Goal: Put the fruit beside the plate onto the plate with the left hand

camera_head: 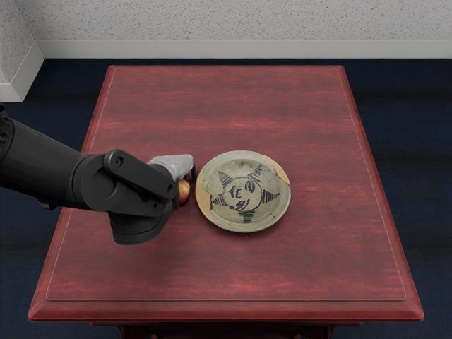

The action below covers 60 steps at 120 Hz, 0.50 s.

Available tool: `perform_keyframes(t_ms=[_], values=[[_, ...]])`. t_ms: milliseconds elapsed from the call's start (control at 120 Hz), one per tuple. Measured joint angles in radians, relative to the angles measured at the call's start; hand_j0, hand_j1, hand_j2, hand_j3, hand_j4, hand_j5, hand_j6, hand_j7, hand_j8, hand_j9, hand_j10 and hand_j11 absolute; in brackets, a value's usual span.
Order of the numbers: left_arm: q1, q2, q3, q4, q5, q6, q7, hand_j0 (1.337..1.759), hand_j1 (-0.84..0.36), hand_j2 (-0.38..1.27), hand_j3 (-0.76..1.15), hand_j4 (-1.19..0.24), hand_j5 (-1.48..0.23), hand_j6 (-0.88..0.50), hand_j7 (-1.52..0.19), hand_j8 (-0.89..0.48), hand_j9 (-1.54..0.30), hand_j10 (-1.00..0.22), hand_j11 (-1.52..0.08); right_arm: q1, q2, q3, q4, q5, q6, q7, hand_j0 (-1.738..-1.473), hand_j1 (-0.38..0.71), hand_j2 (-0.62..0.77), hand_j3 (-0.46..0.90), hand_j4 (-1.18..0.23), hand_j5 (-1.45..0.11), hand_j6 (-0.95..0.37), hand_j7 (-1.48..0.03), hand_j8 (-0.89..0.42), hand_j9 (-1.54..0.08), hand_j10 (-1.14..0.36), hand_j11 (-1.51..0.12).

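The fingers [175,164] of your left hand [171,176] are curled around the fruit [184,191] and hide most of it. The fruit is just beside the plate [281,185], on its left, not on it. The plate sits on the red surface [247,113]

High head view, aslant over whole table [282,113]

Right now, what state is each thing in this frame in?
Left hand: down over the fruit; grasp cannot be seen.
Fruit: beside the plate's left rim, mostly hidden by the hand, not on the plate.
Plate: flat on the table, nothing on it.
Right hand: out of view.
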Motion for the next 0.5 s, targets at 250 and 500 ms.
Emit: perform_keyframes(t_ms=[250, 500], values=[[0.002, 0.0, 0.0, -0.001, 0.002, 0.0, -0.002, 1.655, -0.27, 0.15, 0.0, -0.59, -0.77, -0.46, -0.78, -0.48, -0.78, -0.59, -0.78, 0.0, 0.0, 0.0, 0.0, 0.0, 0.0, 0.0, -1.658, -0.33, 0.0, 0.0, -0.01, -0.02, -0.01, -0.02, -0.01, -0.02, -0.01, -0.02], [-0.005, 0.0, -0.001, 0.0, -0.001, 0.0, -0.003, 1.656, -0.29, 0.33, 0.0, -0.64, -0.84, -0.48, -0.85, -0.49, -0.85, -0.64, -0.85, 0.0, 0.0, 0.0, 0.0, 0.0, 0.0, 0.0, -1.658, -0.33, 0.0, 0.0, -0.01, -0.02, -0.01, -0.02, -0.01, -0.02, -0.01, -0.02]])
